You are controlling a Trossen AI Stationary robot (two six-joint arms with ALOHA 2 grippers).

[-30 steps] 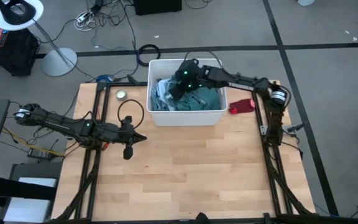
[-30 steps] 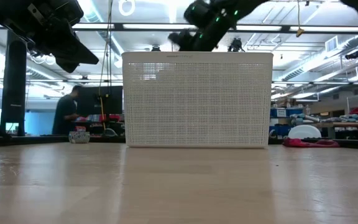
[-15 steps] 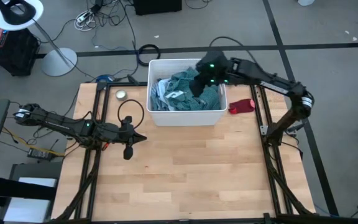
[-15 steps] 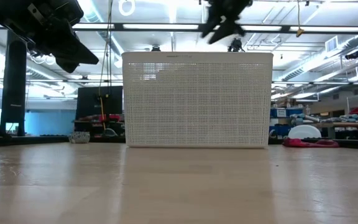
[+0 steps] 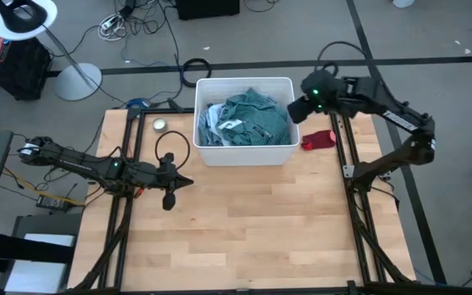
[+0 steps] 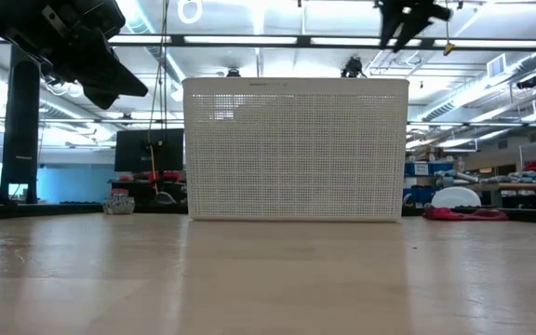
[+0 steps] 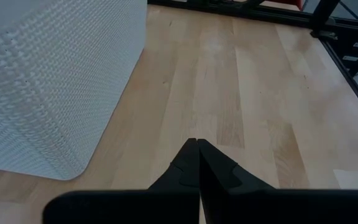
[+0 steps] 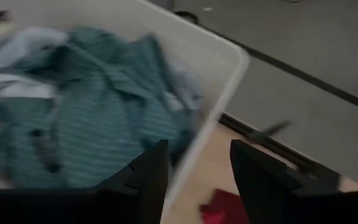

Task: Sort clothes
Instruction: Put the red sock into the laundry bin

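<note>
A white plastic bin (image 5: 244, 153) stands at the table's far middle and holds a heap of clothes: a teal striped garment (image 5: 256, 119) on top and light blue ones (image 5: 210, 123) at its left. A small red garment (image 5: 319, 139) lies on the table to the right of the bin. My right gripper (image 5: 295, 110) hovers open and empty over the bin's right rim; its wrist view shows the teal garment (image 8: 86, 124) and the red one (image 8: 224, 208) beyond its fingers. My left gripper (image 5: 188, 182) is shut and empty above the table, near the bin's left front corner (image 7: 55, 93).
A small round object (image 5: 160, 124) sits on the table's far left, left of the bin. The bare wooden tabletop (image 5: 252, 221) stretches from the bin to the near edge. The bin's perforated front wall (image 6: 296, 149) fills the middle of the low view.
My right gripper has risen out of the bin and gone toward the table's right edge, from over the clothes to over the bin's right rim, carrying nothing. The teal garment lies uncovered on top of the heap.
</note>
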